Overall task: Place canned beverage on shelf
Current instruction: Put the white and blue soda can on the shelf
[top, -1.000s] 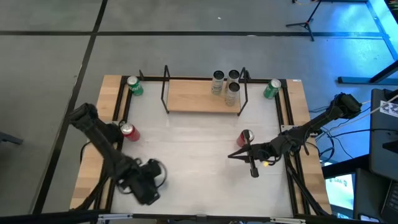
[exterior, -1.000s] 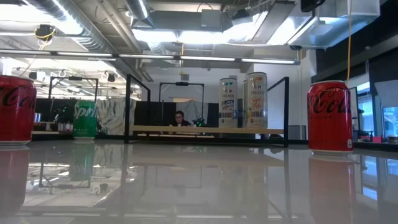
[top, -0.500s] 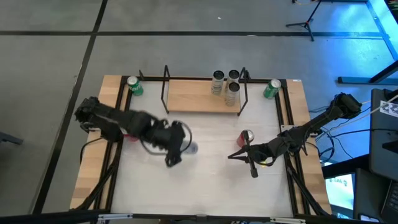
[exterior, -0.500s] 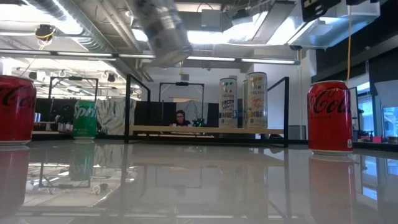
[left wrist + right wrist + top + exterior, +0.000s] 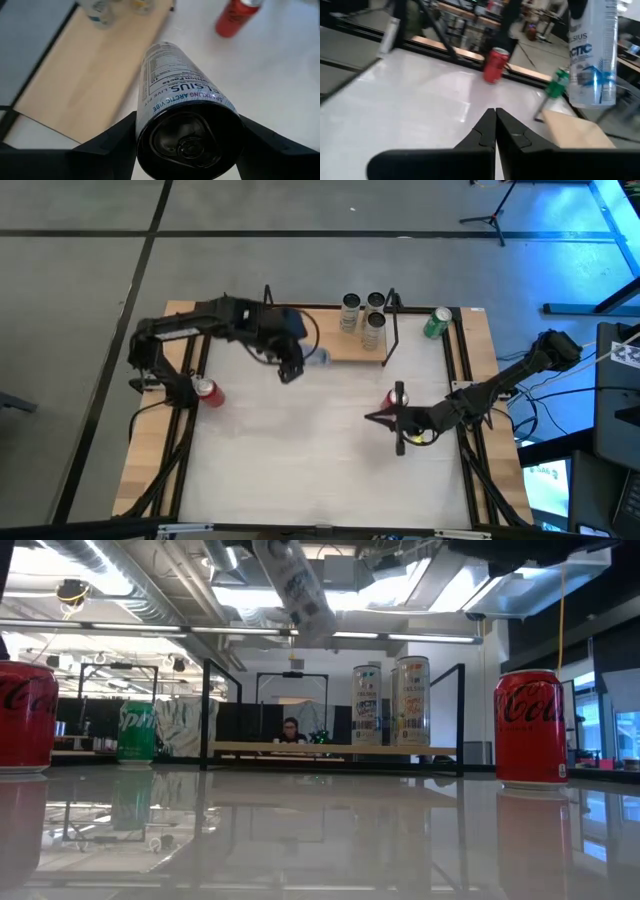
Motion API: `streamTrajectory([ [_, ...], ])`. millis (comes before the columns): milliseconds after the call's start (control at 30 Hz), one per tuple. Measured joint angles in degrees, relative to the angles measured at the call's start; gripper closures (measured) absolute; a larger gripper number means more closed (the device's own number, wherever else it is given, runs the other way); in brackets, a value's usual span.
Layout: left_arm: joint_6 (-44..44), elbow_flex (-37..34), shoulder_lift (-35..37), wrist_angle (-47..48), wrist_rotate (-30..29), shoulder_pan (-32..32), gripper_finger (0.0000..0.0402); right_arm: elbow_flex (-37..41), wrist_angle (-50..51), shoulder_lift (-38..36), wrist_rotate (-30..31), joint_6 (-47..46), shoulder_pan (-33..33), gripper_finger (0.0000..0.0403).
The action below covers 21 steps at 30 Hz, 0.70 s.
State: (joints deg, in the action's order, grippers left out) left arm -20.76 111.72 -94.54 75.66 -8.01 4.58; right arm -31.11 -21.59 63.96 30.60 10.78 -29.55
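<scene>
A silver-white beverage can (image 5: pixel 176 95) hangs in the air over the near edge of the shelf (image 5: pixel 318 333), and my left gripper (image 5: pixel 300 361) is shut on it. From the low view the can (image 5: pixel 296 586) shows tilted, high above the table. The shelf is a light-wood board with black wire frames at both ends; three cans (image 5: pixel 364 315) stand at its right end. My right gripper (image 5: pixel 495 114) is shut and holds nothing. It floats level by a red can (image 5: pixel 397 398) at the table's right and points toward the left. My left gripper pinches the can between its two fingers (image 5: pixel 114 142), one on each side of the can's wall near its upper end (image 5: pixel 150 125). The fingers slant down from above and lie along the can. The can hangs tilted below them, clear of table and shelf.
Another red can (image 5: pixel 207 392) stands at the table's left edge. One green can (image 5: pixel 437 323) is at the far right corner, a second (image 5: pixel 137 732) at the far left. The shelf's left and middle part is bare wood.
My left gripper has swung from the table's near left corner up and toward the far edge and the shelf, carrying the can lifted clear and rolling its wrist on the way. My right gripper has turned a little in place.
</scene>
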Motion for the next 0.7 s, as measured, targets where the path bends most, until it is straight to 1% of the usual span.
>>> streamTrajectory([
  [133,3.6,0.2,-1.1,-0.3,1.3,4.1,0.0160,0.0,1.1,0.0,0.4,0.2,3.9,0.0398],
  [200,5.1,0.2,-2.4,-0.5,2.0,5.5,0.0160,0.0,2.5,0.0,0.3,0.2,5.8,0.0398],
  [267,7.1,1.7,-4.4,0.2,2.6,6.9,0.0160,0.0,3.8,0.0,0.3,0.2,8.1,0.0398],
  [367,9.9,5.9,-9.1,1.9,2.5,8.2,0.0160,0.0,4.9,0.0,0.3,0.9,11.1,0.0398],
  [467,12.3,11.7,-14.6,3.7,2.5,9.3,0.0160,0.0,5.8,0.0,0.3,2.5,13.6,0.0398],
  [600,13.7,20.3,-21.7,9.7,2.7,10.8,0.0160,0.0,7.5,0.0,0.3,4.6,16.3,0.0398],
  [667,13.9,23.3,-24.4,10.9,2.7,11.6,0.0160,0.0,8.4,0.0,0.3,5.8,17.5,0.0398],
  [700,14.1,23.4,-25.0,10.1,2.8,11.9,0.0160,0.0,8.8,0.0,0.3,6.4,18.0,0.0398],
])
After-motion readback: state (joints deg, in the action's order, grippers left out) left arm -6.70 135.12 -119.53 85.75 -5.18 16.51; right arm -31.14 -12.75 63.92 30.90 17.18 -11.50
